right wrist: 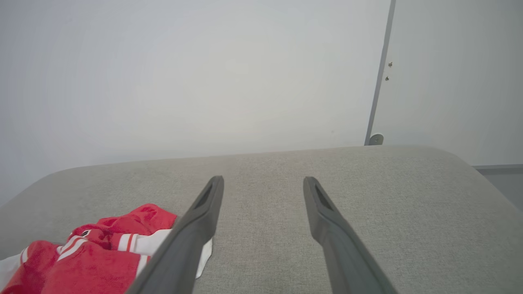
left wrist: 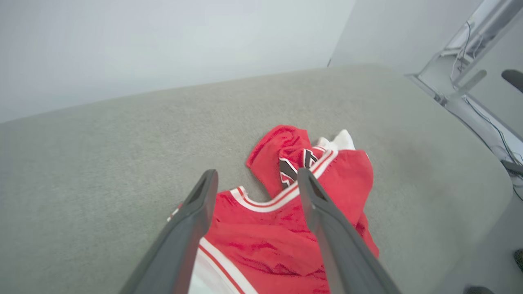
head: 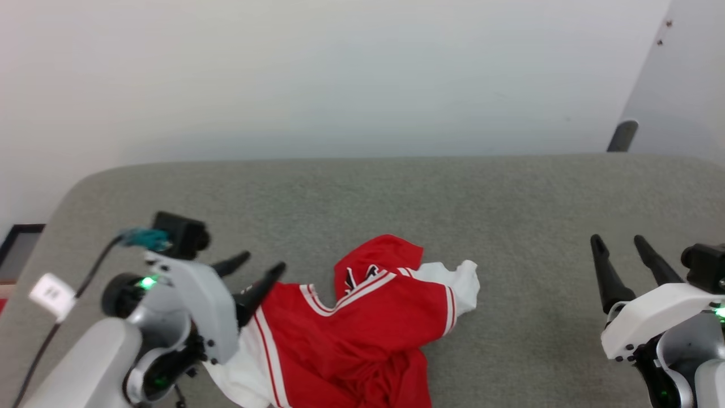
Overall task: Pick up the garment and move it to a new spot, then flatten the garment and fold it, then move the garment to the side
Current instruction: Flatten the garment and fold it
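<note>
garment (head: pixel 362 334): crumpled | lettering (head: pixel 360 278): black, white-outlined, creased, unreadable

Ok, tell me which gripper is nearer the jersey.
Left. The left gripper hangs over the left edge of the jersey; the right gripper is far off to its right.

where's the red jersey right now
In the head view the garment lies crumpled on the grey surface, near its front edge and left of centre, right by the open left gripper and well apart from the right gripper.
</note>
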Controlling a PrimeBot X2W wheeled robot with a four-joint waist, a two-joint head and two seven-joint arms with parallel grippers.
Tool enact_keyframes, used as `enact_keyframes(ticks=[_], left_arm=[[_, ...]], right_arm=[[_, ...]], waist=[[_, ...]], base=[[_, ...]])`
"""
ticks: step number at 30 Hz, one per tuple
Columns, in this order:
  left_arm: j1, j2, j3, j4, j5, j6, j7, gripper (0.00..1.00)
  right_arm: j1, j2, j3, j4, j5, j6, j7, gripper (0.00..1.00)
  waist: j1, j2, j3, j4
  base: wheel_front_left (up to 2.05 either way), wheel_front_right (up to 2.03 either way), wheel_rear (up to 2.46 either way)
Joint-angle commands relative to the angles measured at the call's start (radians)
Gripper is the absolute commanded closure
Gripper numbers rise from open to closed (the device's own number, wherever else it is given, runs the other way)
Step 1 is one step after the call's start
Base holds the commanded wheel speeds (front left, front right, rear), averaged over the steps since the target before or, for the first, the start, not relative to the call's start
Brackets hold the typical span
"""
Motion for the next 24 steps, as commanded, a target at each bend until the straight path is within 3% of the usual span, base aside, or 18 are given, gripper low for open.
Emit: enact_keyframes(ticks=[1, 12, 24], left_arm=[[0.018, 0.001, 0.005, 0.002, 0.006, 0.001, -0.015, 0.0], [0.15, 0.054, 0.124, 0.023, 0.128, 0.037, -0.397, 0.0], [0.332, 0.061, 0.223, -0.008, 0.185, 0.166, -0.624, 0.0]], right_arm=[[0.007, 0.0, 0.003, 0.002, 0.007, 0.0, 0.002, 0.0], [0.026, -0.022, 0.019, 0.029, 0.027, 0.0, 0.034, 0.0], [0.033, -0.054, 0.037, 0.059, 0.062, 0.0, 0.105, 0.0]], waist=[[0.0, 0.0, -0.02, 0.02], [0.0, 0.0, -0.049, 0.083], [0.0, 0.0, -0.039, 0.151]], base=[[0.0, 0.0, 0.0], [0.0, 0.0, 0.0], [0.0, 0.0, 0.0]])
